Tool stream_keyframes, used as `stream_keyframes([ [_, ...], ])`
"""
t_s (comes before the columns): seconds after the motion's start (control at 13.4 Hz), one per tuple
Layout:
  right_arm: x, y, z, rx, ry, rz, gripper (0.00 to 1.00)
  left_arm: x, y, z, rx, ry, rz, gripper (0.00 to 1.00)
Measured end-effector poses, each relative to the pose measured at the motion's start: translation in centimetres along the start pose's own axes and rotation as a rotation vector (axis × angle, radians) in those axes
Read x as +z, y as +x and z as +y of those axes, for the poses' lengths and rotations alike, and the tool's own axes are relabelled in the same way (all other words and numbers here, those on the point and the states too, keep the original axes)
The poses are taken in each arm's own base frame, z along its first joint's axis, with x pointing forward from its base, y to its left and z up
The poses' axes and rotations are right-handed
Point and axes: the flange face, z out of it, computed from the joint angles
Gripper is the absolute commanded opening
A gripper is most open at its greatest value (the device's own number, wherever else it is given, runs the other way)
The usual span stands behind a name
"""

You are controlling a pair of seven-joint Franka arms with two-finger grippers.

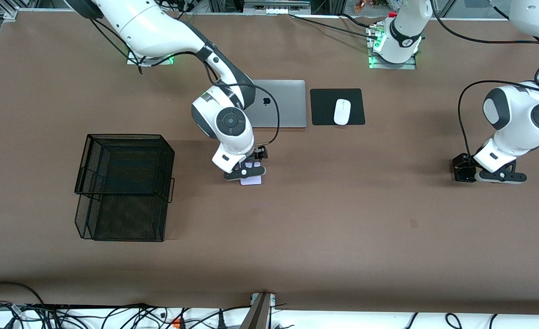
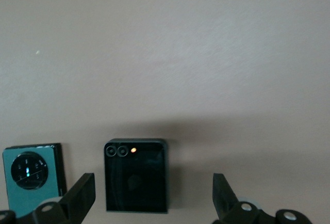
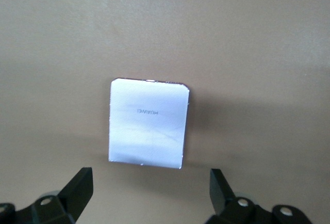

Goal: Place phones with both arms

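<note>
A squarish pale lilac phone lies flat on the brown table, partly showing under my right hand in the front view. My right gripper hovers just over it, open, with nothing between its fingers; from the front it is low over the table's middle. A squarish black phone and a dark green phone with a round camera ring lie side by side. Above the black one hangs my left gripper, open and empty, at the left arm's end of the table. Both these phones are hidden in the front view.
A black wire-mesh basket stands toward the right arm's end of the table. A closed silver laptop and a white mouse on a black pad lie farther from the front camera than the lilac phone.
</note>
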Motion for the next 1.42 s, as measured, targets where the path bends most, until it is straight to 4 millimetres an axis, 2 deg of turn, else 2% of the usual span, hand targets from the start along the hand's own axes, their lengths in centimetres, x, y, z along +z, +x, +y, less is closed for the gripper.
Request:
stream_keyframes([
  [0.3, 2.3, 0.4, -0.2, 0.017, 0.027, 0.031, 1.00, 2.5, -2.2, -2.8, 0.021, -0.011, 0.004, 1.00],
  [0.75, 4.1, 0.5, -0.4, 0.031, 0.029, 0.056, 1.00, 6.4, -3.2, -3.1, -0.009, -0.111, 0.042, 1.00],
  [1.27, 5.7, 0.7, -0.2, 0.022, 0.027, 0.076, 0.99, 7.2, -3.2, -3.2, -0.012, -0.109, 0.065, 1.00],
  [1.35, 5.8, 0.7, -0.2, 0.022, 0.030, 0.081, 0.98, 7.4, -3.3, -3.3, -0.014, -0.109, 0.067, 1.00],
  [1.42, 5.9, 0.8, -0.1, 0.022, 0.029, 0.084, 0.90, 7.6, -3.4, -3.4, -0.018, -0.109, 0.069, 1.00],
])
